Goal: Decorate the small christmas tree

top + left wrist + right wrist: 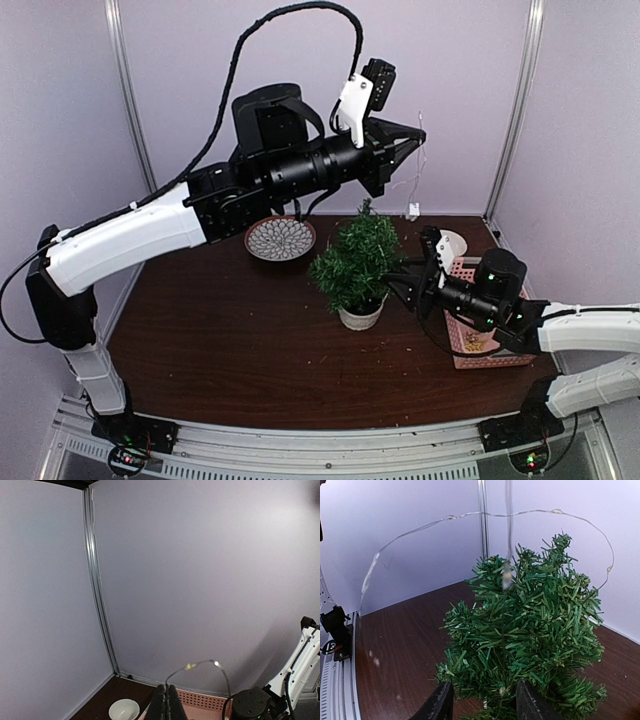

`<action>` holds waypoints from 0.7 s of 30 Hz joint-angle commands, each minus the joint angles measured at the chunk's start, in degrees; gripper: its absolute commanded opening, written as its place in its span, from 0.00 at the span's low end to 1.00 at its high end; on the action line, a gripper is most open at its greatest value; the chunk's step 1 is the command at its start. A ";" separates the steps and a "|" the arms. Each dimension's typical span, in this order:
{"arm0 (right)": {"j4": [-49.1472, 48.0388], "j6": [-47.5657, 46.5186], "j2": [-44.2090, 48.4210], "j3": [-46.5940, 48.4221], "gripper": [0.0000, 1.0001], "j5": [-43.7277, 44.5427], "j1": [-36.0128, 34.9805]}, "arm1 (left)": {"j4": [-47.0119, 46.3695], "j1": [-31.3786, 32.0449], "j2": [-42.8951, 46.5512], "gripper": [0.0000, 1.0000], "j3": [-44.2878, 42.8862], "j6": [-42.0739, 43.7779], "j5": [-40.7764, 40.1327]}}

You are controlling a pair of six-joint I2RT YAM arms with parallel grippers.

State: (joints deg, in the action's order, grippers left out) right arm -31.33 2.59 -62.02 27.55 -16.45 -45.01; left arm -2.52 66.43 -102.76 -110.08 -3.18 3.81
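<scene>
Left end effector (416, 138) clamped shut on light string (414, 178), high over tree (355, 262), which sits approx mid-desk (220, 330). Right end effector (484, 700) open; I see low branches btwn its fingers.

I see the small christmas tree (355, 262) standing near the middle of the counter (220, 350). A dish (280, 239) lies behind it to the left. A basket (482, 352) sits to its right by the counter's edge, with a bowl (452, 243) next to the basket's far end. The right pincer (408, 282) is between basket and tree, just beside the branches. The left pincer (415, 135) hangs above and behind the tree, and a light wire (418, 175) dangles from it.
</scene>
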 commanded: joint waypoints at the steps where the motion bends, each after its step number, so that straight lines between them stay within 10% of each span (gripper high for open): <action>1: -3.67 1.92 -1.00 -0.62 0.45 0.37 -0.14 | -0.92 0.14 -1.01 0.00 -3.36 1.33 0.04; 5: -3.97 2.26 -1.27 -0.92 0.33 0.16 -0.15 | 0.11 0.15 -1.39 0.00 -4.92 2.29 -1.61; 9: -2.10 1.77 -0.36 -0.67 0.00 -0.88 -0.08 | 1.77 0.17 -0.81 0.00 -4.97 4.88 -5.69; 21: 19.78 -4.73 13.35 1.86 0.00 -0.76 0.10 | 3.76 -0.27 5.31 0.00 5.74 23.98 -29.01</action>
State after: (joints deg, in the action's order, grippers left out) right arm -19.88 0.86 -52.10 27.73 -17.15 -45.01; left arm 2.02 66.43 -101.45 -107.90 12.64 -15.66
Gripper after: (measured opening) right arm 0.021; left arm 0.007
